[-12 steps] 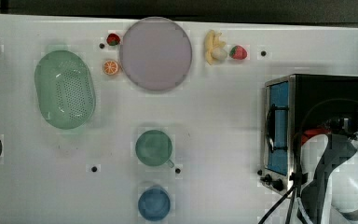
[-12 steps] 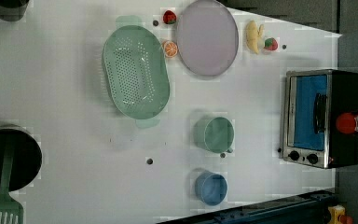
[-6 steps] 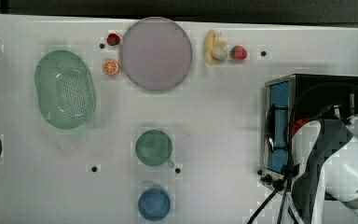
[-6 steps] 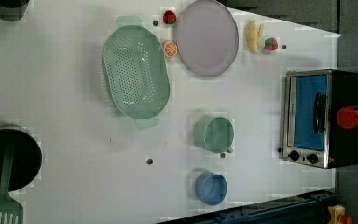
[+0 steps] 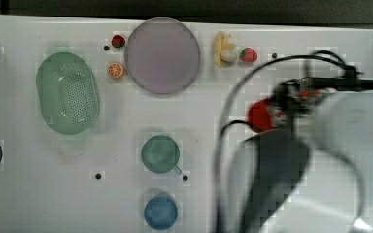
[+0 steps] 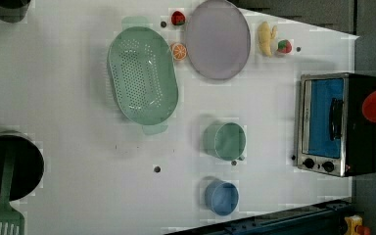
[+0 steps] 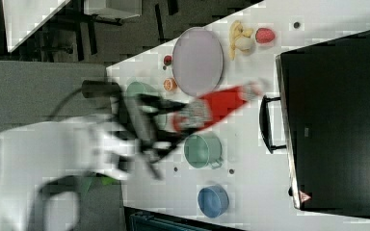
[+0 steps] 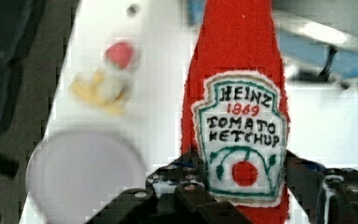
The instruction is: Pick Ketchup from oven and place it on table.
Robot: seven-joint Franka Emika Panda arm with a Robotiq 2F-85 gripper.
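Tool clamped on Ketchup base, held in air above table, beside oven. Risk: low grip, fast swing, bottle tilting out, falling.

Bare table between oven, mug
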